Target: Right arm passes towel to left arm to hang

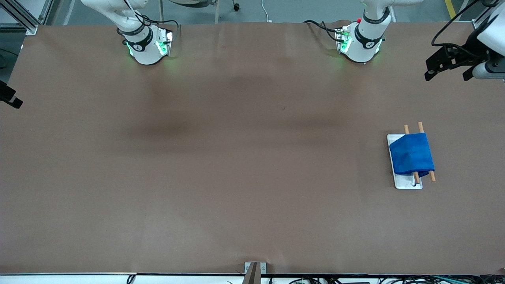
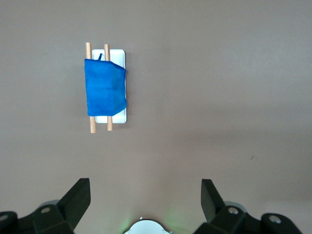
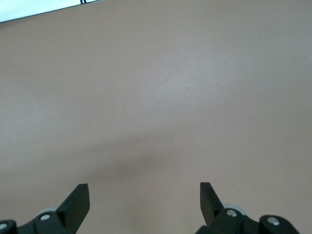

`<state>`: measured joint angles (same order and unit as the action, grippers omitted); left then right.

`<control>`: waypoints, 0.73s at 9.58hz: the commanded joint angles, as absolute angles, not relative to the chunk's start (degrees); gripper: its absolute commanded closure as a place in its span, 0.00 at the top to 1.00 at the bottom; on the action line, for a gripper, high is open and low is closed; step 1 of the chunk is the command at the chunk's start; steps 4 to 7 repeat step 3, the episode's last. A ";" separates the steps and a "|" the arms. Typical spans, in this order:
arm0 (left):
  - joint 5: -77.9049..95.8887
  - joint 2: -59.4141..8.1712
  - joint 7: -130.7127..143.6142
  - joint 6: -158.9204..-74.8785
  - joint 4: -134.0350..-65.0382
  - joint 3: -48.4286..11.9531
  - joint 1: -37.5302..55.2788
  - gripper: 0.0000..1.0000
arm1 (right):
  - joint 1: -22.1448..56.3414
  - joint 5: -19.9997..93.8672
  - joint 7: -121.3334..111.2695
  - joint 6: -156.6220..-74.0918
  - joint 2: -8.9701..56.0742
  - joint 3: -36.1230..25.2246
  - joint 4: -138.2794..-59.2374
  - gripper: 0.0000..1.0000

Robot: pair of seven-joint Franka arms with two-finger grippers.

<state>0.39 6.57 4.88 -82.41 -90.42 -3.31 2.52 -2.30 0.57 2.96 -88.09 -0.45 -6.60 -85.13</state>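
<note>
The left gripper point(image 2: 144, 204) is being held wide open and empty above bare worktop point(image 1: 236, 157), at the left arm's end of the table, its two black wedge-shaped fingers point(image 2: 78, 197) spread far apart. In the front view this gripper point(image 1: 447, 67) is being carried high at the edge of the frame, the white wrist pointing straight down over the worktop's corner. Well apart from it, nearer the front camera, the towel point(image 1: 411, 154) is being displayed: a bright blue, soft, fuzzy cloth draped over two thin parallel wooden rods point(image 1: 432, 175) of a rack, whose flat white rectangular base point(image 1: 406, 183) is lying on the worktop. A small loop is sticking up at one corner of the towel point(image 2: 105, 87).

The right gripper point(image 3: 144, 204) is likewise being held wide open with nothing between its fingers, over plain brown matte worktop at the right arm's end; only a black tip point(image 1: 10, 98) is being shown in the front view. Both white bases are glowing green.
</note>
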 commanded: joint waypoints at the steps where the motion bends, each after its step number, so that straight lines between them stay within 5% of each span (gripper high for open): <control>1: -0.26 6.24 2.04 -82.44 -92.20 -2.90 2.46 1.00 | -2.81 0.44 3.08 -88.07 -0.18 -6.15 -84.46 1.00; 7: -0.53 5.28 -0.61 -82.35 -90.88 -2.72 2.64 1.00 | -2.81 0.44 3.08 -88.24 -0.18 -6.15 -84.38 1.00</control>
